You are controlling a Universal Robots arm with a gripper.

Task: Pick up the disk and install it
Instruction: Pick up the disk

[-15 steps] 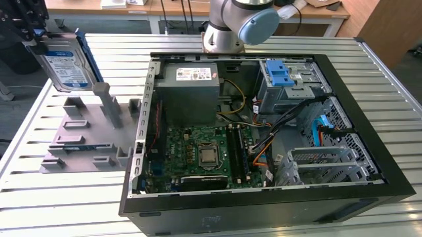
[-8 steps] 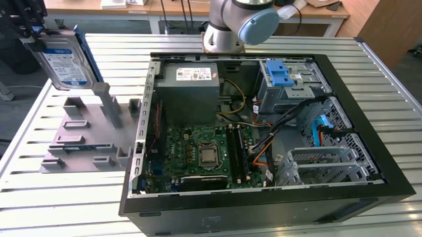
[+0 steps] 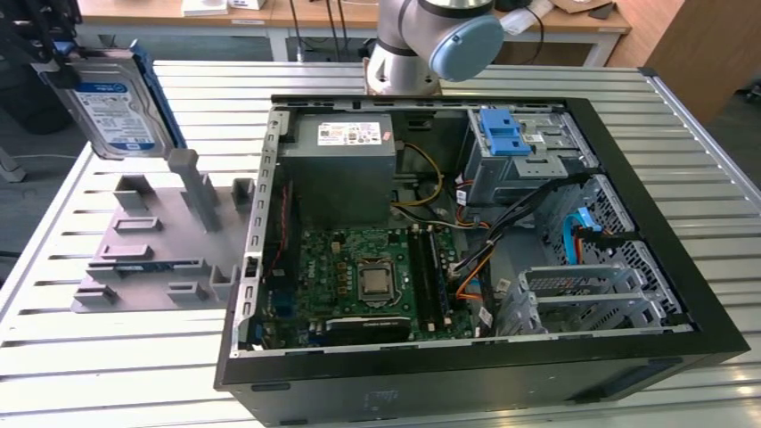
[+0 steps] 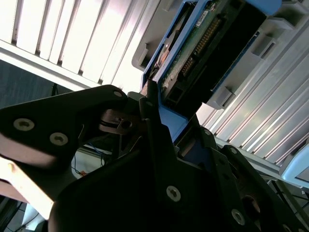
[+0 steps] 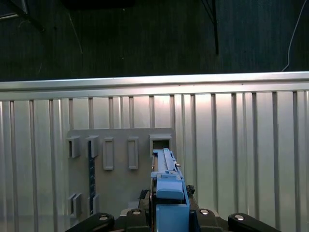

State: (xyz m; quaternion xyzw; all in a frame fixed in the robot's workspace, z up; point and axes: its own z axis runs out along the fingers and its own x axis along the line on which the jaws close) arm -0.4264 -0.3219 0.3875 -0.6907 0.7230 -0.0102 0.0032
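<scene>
Disk (image 3: 116,109), silver with blue-and-white label, blue bracket round edges, clamped in jaws above grey fixture (image 3: 143,245)

Exterior view: bright, even light from overhead. Desk (image 3: 119,357) slats are pale with a soft sheen and no hard glare. The black walls of the computer case (image 3: 666,267) shade its inner corners. The label face of the disk (image 3: 113,111) is well lit.

Second wrist view: strongly backlit. The slats burn out to white towards one corner. The gripper (image 4: 161,116), clamped on the disk, is a near-black silhouette with small glints on its screw heads.

First wrist view: the floor (image 5: 145,34) beyond the desk is very dark. A glare line runs along the desk rim and reflections streak the slats. The grey fixture plate (image 5: 120,169) looks flat and low in contrast.
</scene>
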